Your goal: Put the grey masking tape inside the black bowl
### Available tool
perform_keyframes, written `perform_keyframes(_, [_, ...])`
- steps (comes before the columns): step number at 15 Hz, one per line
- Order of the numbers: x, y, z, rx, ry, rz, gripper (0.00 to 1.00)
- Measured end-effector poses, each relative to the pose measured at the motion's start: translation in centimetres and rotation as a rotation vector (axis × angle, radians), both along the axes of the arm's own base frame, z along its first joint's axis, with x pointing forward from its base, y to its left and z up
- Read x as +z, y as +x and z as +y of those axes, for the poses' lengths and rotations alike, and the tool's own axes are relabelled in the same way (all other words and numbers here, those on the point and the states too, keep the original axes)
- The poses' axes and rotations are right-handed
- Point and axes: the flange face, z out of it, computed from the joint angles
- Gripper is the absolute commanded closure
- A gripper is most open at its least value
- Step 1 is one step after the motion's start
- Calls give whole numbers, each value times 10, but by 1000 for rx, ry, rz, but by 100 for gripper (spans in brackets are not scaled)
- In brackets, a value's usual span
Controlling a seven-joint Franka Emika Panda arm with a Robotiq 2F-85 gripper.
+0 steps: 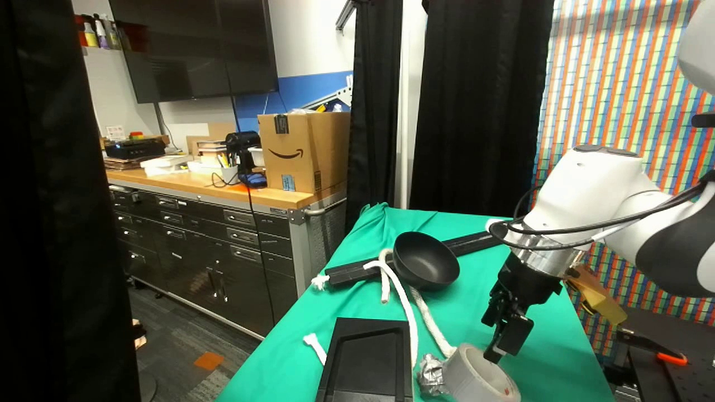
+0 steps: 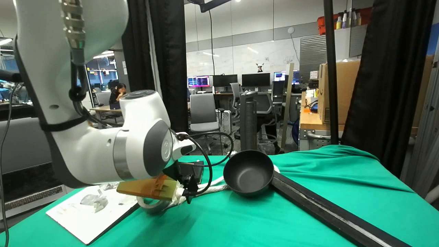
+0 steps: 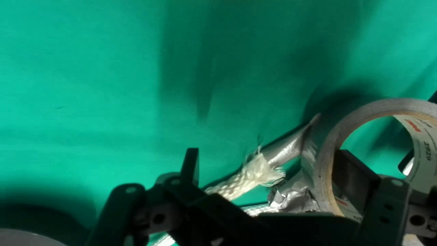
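Claw (image 3: 268,160) spread, one finger (image 3: 355,181) at the grey tape's (image 3: 325,167) hollow

A thick, light grey, ring-shaped roll of tape (image 1: 467,375) has a pale inner lining (image 3: 422,147) printed in red and dark lettering; the deep, round bowl (image 1: 425,261) is plain black, the long, straight stick (image 2: 322,209) black with a pale grey streak, the braided fabric rope (image 3: 244,179) creamy white, the cloth-covered table (image 2: 274,223) bright green, the two-fingered hand (image 3: 268,159) black, the tall sheet (image 1: 609,67) striped orange, blue and green
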Motion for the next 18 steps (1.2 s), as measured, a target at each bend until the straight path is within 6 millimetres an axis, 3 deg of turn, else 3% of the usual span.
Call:
perform_keyframes(3, [-3,0,0,20,5,-12,0])
perform_keyframes(12, [2,-18,51,129,34,-24,0])
perform_keyframes(18, [3,-18,55,130,38,-24,0])
